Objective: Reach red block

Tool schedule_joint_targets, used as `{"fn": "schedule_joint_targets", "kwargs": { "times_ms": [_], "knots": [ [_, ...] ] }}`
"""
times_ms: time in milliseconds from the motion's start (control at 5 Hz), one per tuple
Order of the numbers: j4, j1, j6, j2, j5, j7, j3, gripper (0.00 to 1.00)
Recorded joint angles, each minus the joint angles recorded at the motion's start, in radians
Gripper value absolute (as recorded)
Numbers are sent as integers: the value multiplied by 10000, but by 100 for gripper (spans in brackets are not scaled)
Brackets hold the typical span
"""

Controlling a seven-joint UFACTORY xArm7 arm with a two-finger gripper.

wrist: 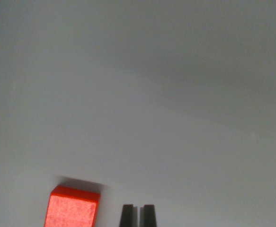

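Note:
A red block [72,208] lies on a pale grey surface at the bottom of the wrist view, left of centre, cut off by the lower edge. My gripper [138,215] shows only as two dark fingertips at the bottom edge, just to the wrist view's right of the block. The fingertips stand almost together with a thin gap and nothing between them. A small strip of bare surface separates them from the block.
The pale grey surface [142,94] fills the remainder of the view, with a soft shadow band across the upper right.

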Motion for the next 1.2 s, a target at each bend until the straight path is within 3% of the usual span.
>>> {"fn": "schedule_joint_targets", "kwargs": {
  "times_ms": [200,400,600,800,1000,1200],
  "knots": [
    [-356,85,-462,126,3,71,85,0],
    [-356,85,-462,126,3,71,85,0],
    [-702,168,-912,248,6,140,168,0],
    [-702,168,-912,248,6,140,168,0],
    [-1036,247,-1345,366,9,207,247,0],
    [-1036,247,-1345,366,9,207,247,0]
  ]
}}
